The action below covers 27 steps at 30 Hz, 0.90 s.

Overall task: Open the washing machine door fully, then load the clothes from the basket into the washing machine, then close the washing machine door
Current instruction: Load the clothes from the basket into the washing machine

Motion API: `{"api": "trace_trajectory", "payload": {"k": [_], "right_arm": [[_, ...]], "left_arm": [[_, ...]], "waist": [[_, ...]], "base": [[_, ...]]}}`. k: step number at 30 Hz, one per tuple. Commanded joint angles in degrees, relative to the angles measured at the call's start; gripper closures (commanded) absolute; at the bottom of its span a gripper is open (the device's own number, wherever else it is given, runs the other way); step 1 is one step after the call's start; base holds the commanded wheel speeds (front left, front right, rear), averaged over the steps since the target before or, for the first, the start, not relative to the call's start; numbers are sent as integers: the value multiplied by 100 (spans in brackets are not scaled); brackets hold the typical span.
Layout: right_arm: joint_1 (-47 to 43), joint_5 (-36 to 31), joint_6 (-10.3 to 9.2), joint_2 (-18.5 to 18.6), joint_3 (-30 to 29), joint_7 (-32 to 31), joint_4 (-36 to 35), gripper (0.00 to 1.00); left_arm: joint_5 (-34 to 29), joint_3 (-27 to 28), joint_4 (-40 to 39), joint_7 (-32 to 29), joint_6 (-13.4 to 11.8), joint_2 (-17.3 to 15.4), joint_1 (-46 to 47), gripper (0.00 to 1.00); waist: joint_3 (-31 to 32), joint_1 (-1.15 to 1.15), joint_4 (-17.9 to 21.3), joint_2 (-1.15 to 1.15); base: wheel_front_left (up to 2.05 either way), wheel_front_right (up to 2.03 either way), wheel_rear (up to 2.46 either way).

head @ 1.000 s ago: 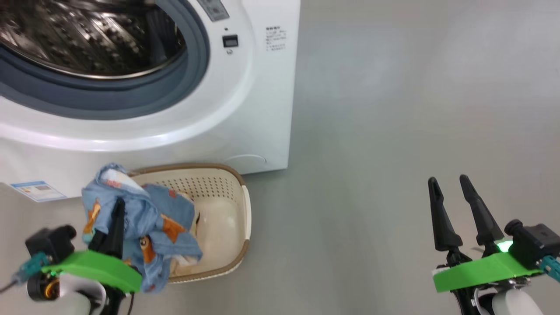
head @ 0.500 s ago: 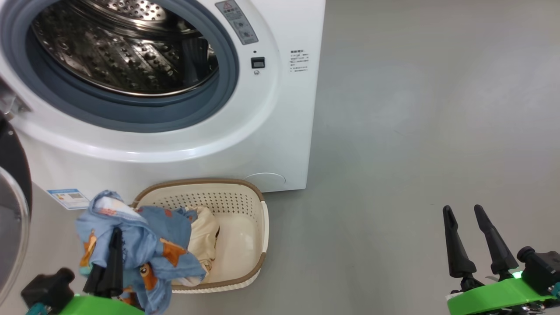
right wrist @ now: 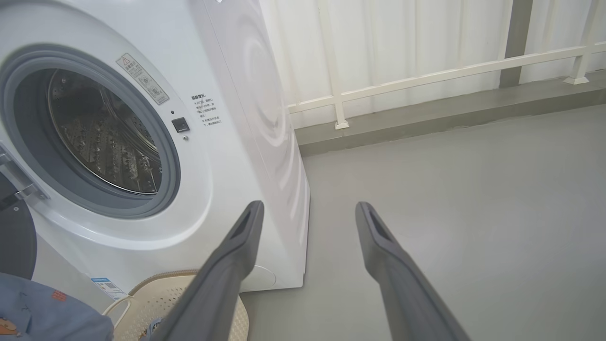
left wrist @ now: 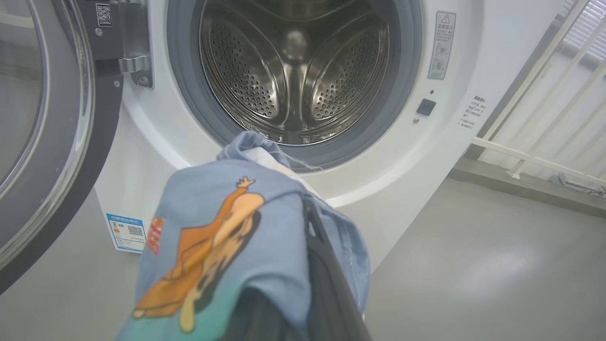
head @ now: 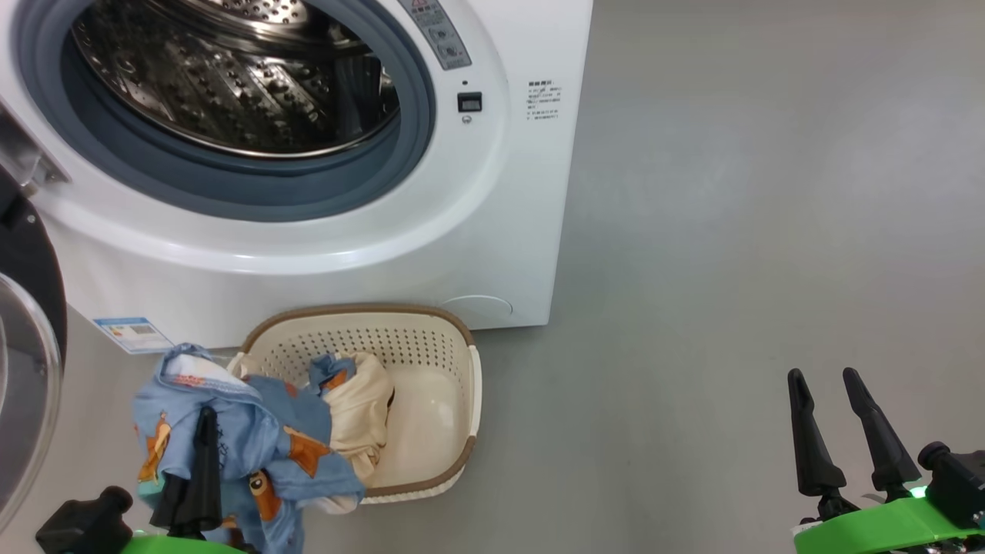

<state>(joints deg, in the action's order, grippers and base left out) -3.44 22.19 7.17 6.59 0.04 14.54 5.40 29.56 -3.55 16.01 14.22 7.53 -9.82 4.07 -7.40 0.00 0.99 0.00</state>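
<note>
Grey smooth floor (head: pixel 731 231), white railing (right wrist: pixel 337 98) along wall, left tool (head: pixel 205 419) clamped on blue garment (head: pixel 262 415), right tool (head: pixel 823 377) spread, empty

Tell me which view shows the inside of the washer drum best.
The left wrist view: it looks straight into the drum, back wall and ribs visible. The head view sees the drum steeply from above, cropped; the right wrist view sees the drum obliquely.

The right pincer (head: pixel 823 375) is made of two long, tapered black fingers (head: pixel 808 454), set on a bright green bracket (head: pixel 869 531) beside a black camera housing (head: pixel 954 481).
</note>
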Motion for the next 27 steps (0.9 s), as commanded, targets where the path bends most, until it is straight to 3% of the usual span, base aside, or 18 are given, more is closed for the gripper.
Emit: {"api": "trace_trajectory", "payload": {"k": [1,12,22,27], "right_arm": [[88,59,32,89,145,46,-165,0],[397,25,32,-41,178,46,-219,0],[856,-13,32,-108,281,46,-258,0],[1114,-27,32,-172,358,46,-276,0]], "left_arm": [[-31,184,-129,77,-4,-137,103,100],[-41,392,-207,78,-4,-406,1048,100],[-181,349,-40,78,-4,-878,2770,100],[-193,173,476,78,-4,-1148,3782,100]], "waist": [[-98,0,26,0],[-747,0,179,0],[-1452,0,376,0],[-1760,0,552,0]], "base": [[0,0,0],[0,0,0],[0,0,0],[0,0,0]]}}
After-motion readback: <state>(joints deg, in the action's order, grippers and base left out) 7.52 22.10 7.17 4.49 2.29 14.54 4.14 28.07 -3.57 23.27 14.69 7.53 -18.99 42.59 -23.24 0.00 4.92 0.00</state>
